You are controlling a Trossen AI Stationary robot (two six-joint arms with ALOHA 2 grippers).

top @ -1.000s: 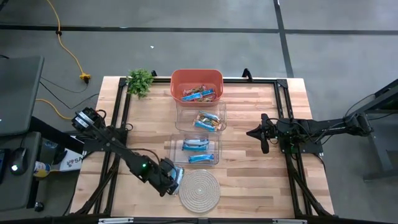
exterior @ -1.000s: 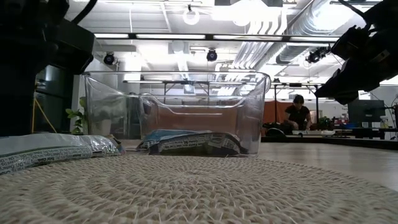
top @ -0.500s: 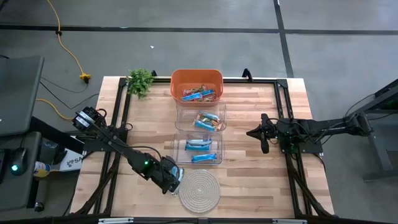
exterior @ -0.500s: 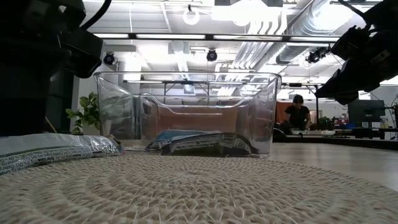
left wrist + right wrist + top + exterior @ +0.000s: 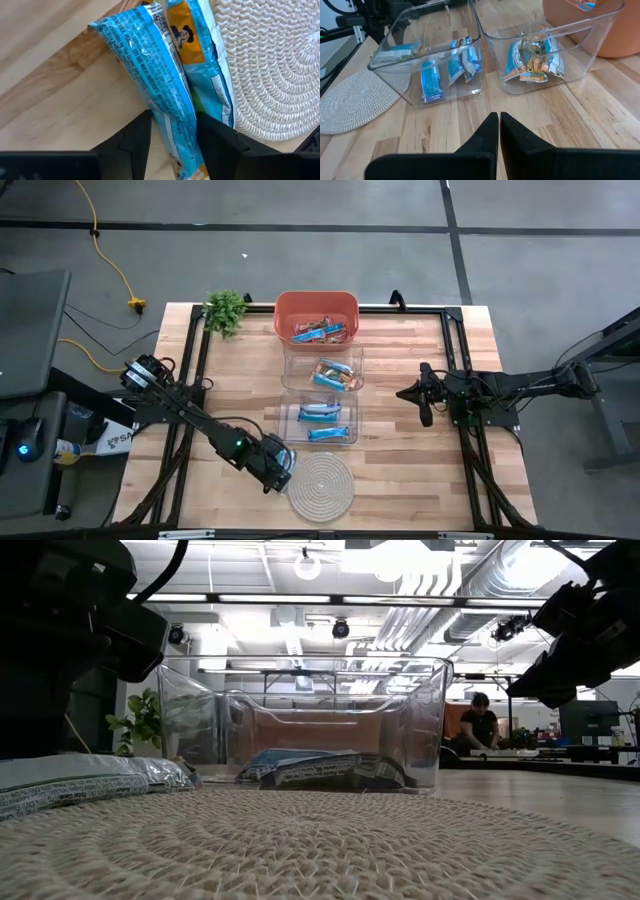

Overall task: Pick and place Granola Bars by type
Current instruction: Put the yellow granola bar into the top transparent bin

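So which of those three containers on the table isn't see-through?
The orange bin at the far end, nearest the little plant. The two tubs lined up behind it toward the woven mat are clear plastic.

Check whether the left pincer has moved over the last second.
Yes, slightly. In the high view the left pincer, part open around a blue granola bar, has edged toward the woven coaster, away from the table's left edge.

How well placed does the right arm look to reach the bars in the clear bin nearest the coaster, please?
Probably well placed. The right gripper waits beside the clear bin, jaws shut, with bare table between. The bin is open-topped, and its blue bars lie uncovered.
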